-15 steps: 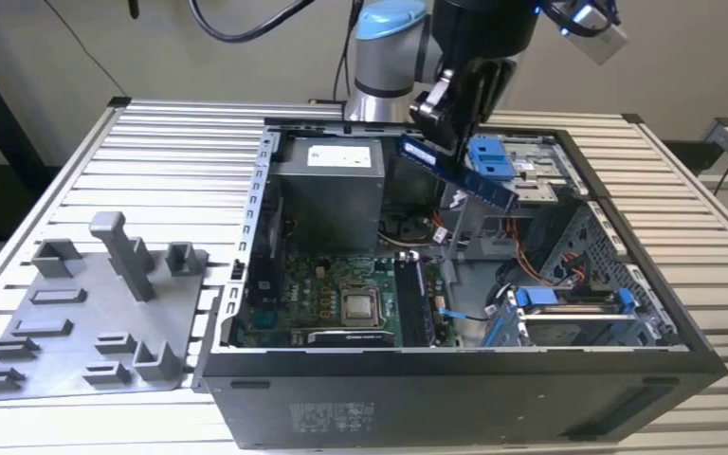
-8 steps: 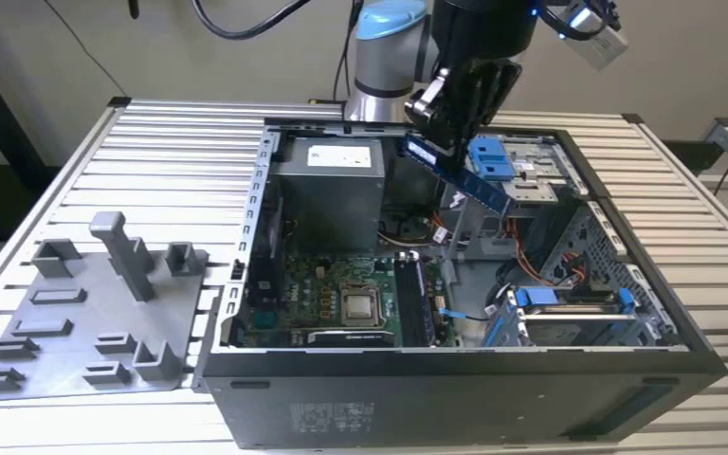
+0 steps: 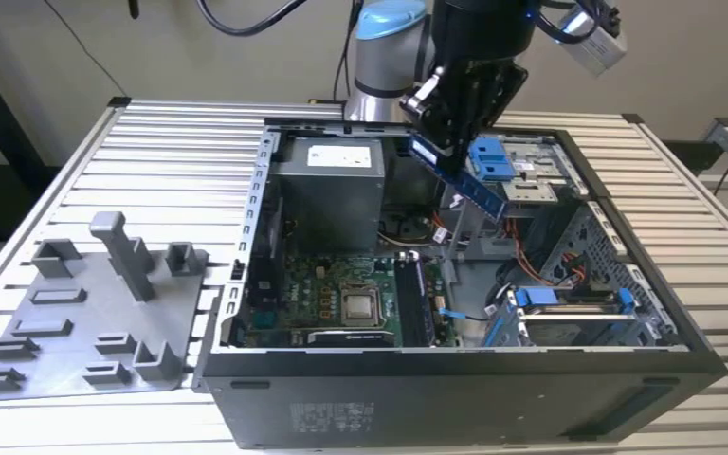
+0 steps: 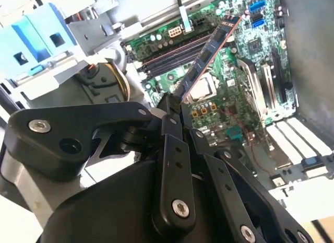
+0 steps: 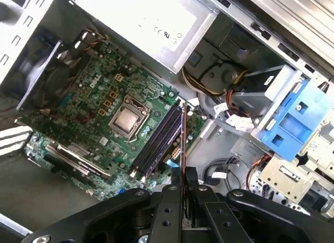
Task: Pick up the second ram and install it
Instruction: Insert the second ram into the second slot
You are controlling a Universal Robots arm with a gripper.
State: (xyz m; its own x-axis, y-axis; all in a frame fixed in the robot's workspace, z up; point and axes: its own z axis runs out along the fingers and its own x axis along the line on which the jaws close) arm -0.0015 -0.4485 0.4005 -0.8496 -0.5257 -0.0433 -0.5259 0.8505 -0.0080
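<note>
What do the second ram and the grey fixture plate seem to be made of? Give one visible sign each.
The second ram: dark circuit board, seemingly; flat, thin, bearing chips. The fixture plate: probably matte plastic; uniform grey, moulded pegs.

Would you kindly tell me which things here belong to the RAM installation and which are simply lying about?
In the job: the second ram, clamped in the gripper; the memory slots on the motherboard.
Lying about: the grey fixture plate; the blue drive caddy; the power supply.
</note>
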